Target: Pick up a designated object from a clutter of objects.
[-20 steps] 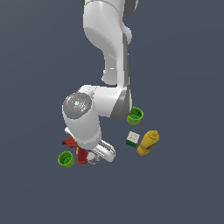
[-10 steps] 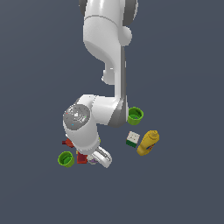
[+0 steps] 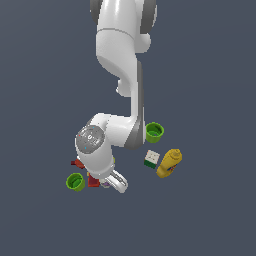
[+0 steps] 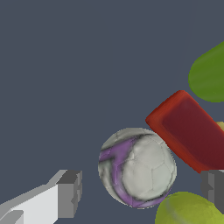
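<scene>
**Gripper lowered over the purple-patched ball**

While the arm has sunk lower into the clutter over the last second, the gripper [image 4: 140, 192] now hangs spread, fingers [image 4: 69, 194] straddling the white-purple ball [image 4: 138, 167] at lower centre, touching the red power drill [image 4: 188, 130]. Closing looks next.

The white Panda arm [image 3: 122, 60] reached down from the top centre of the exterior view, bent at a rounded joint in the left-centre, and ended in the gripper [image 4: 142, 192], whose grey fingertips [image 4: 70, 192] stood spread wide apart along the wrist view's lower edge.
</scene>
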{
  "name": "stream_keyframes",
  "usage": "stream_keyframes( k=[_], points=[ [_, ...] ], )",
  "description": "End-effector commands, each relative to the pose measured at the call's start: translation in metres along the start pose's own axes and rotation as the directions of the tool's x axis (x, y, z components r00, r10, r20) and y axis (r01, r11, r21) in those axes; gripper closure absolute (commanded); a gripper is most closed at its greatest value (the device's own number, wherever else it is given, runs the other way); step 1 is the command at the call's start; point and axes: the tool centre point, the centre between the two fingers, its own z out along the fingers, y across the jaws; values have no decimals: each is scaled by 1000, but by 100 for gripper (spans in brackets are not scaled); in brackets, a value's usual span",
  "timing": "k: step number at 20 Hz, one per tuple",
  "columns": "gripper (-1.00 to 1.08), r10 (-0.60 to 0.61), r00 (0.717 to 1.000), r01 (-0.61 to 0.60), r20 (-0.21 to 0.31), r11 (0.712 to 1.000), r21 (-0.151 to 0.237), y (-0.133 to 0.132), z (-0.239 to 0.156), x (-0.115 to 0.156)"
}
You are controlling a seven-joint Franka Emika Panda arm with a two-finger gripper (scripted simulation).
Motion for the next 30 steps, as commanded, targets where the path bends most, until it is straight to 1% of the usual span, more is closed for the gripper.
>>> stream_keyframes(
  k=[1,4,8,9,18,19,22,27,30],
  points=[
    [-92,1,1000,-1,1,1000,-1,1,15,-1],
    [-92,2,1000,-2,1,1000,-1,1,25,0],
    [-92,2,1000,-2,1,1000,-1,0,27,1],
    [108,2,1000,-2,1,1000,-1,0,27,1],
    [108,2,1000,-2,1,1000,-1,0,27,1],
    [108,-2,1000,2,-10,1000,9,-6,16,3],
    [108,-2,1000,2,-10,1000,9,-5,13,3],
    [108,-1,1000,1,-10,1000,9,1,-2,3],
    [108,-1,1000,1,-9,1000,9,8,-17,4]
  ],
)
